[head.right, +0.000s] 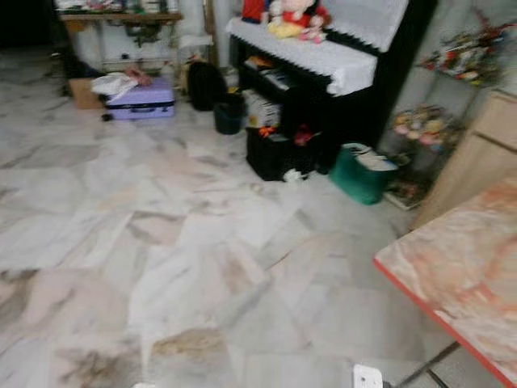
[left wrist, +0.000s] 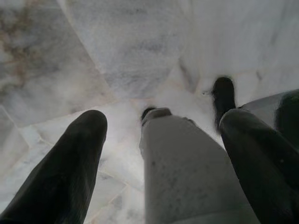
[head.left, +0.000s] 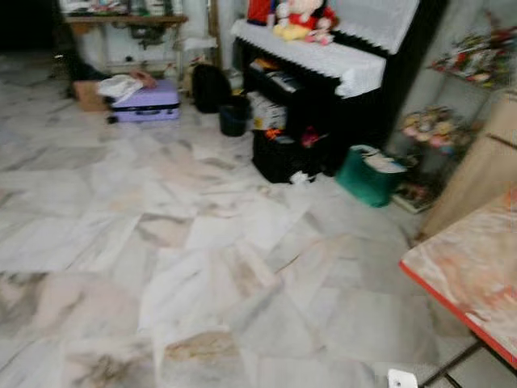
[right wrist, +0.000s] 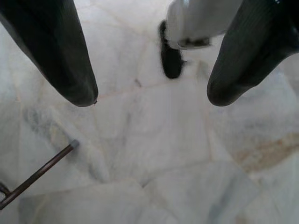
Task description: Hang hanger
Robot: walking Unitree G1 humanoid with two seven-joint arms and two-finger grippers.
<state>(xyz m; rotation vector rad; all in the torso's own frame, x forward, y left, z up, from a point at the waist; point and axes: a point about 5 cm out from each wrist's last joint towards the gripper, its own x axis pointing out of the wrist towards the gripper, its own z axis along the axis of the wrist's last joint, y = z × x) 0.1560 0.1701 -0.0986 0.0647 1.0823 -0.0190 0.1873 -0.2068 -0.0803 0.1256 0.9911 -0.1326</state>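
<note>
Marble floor (head.left: 202,242), left gripper (left wrist: 163,140) fingers apart, right gripper (right wrist: 149,93) fingers apart, both empty; hanger's direction untellable.

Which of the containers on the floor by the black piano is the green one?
The green bin, standing on the floor at the piano's right end beside the wooden cabinet. The bucket at the left end is dark, and the suitcase farther left is lilac.

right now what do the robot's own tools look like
Each tool has two long black fingers, rounded and blunt at the tips, with a matte, rubbery look. In the left wrist view the left tool shows smooth fingers. In the right wrist view the right tool shows one finger with fine ribbing. No cables or markings can be made out.
</note>
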